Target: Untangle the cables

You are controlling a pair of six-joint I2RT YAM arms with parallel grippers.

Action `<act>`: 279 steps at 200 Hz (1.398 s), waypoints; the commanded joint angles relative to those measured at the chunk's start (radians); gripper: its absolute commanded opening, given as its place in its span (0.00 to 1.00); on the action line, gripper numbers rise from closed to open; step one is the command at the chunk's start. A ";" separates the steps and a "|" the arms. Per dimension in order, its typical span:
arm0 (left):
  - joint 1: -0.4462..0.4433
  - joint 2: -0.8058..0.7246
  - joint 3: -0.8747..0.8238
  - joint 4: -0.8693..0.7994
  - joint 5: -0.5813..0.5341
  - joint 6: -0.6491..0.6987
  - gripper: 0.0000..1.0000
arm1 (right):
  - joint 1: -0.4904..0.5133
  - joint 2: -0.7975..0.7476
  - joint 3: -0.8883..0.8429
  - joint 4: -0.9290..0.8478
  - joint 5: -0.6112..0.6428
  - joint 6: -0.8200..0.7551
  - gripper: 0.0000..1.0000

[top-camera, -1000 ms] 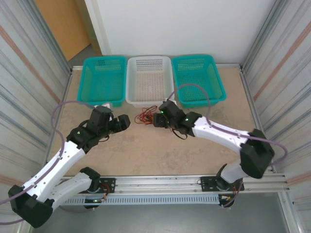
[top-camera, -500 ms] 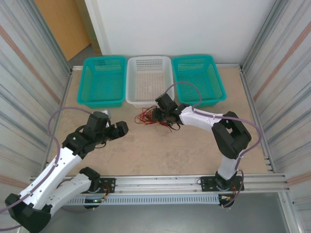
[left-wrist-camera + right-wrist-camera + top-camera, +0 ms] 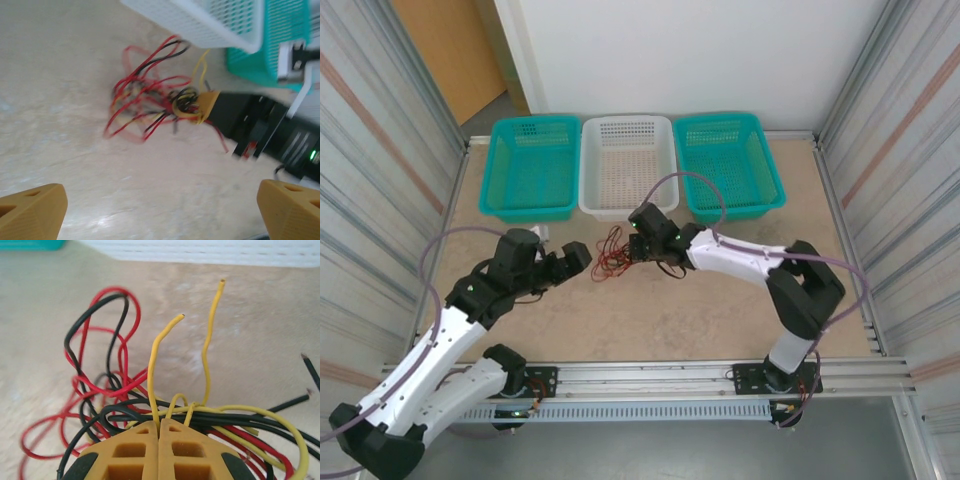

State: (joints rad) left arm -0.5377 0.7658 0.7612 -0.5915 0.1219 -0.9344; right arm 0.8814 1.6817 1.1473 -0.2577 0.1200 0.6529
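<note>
Bright, even light, soft shadows; cables [image 3: 150, 97] blurred in left wrist view (crisp in right wrist view)

A beige, faintly speckled table [image 3: 650, 310] edged with metal rails. On it, between the left gripper [image 3: 582, 255] and the right gripper [image 3: 633, 246], lies a loose tangle of thin cables [image 3: 610, 250] in red, black and yellow. The loops spread over the surface right at the right gripper's tips and a little ahead of the left gripper. Beyond both grippers, three perforated baskets stand in a row along the far edge, rims close together. The left teal basket [image 3: 532, 121] is beyond the left gripper, and the white basket [image 3: 626, 120] is just beyond the right gripper. The right teal basket [image 3: 720, 117] is off to that gripper's right. A small white object [image 3: 542, 233], too small to identify, lies beside the left gripper, near the left teal basket.
</note>
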 commanded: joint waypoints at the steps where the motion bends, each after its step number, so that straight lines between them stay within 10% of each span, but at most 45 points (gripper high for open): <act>1: -0.028 -0.023 -0.027 0.191 0.052 -0.170 0.99 | 0.089 -0.158 -0.022 0.024 0.079 -0.058 0.00; 103: -0.157 -0.119 -0.024 0.149 -0.148 -0.450 0.99 | 0.207 -0.385 -0.069 0.128 0.374 0.040 0.00; 178: -0.243 0.079 -0.102 0.532 -0.103 -0.557 0.99 | 0.214 -0.396 -0.068 0.246 0.282 0.115 0.00; 279: -0.127 0.177 -0.133 0.782 -0.125 -0.661 0.99 | 0.252 -0.355 -0.119 0.448 0.169 0.175 0.00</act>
State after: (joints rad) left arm -0.6949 0.9108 0.6399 0.0666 0.0059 -1.5349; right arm 1.0996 1.3113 1.0225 0.0937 0.3656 0.7864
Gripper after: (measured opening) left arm 0.987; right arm 0.046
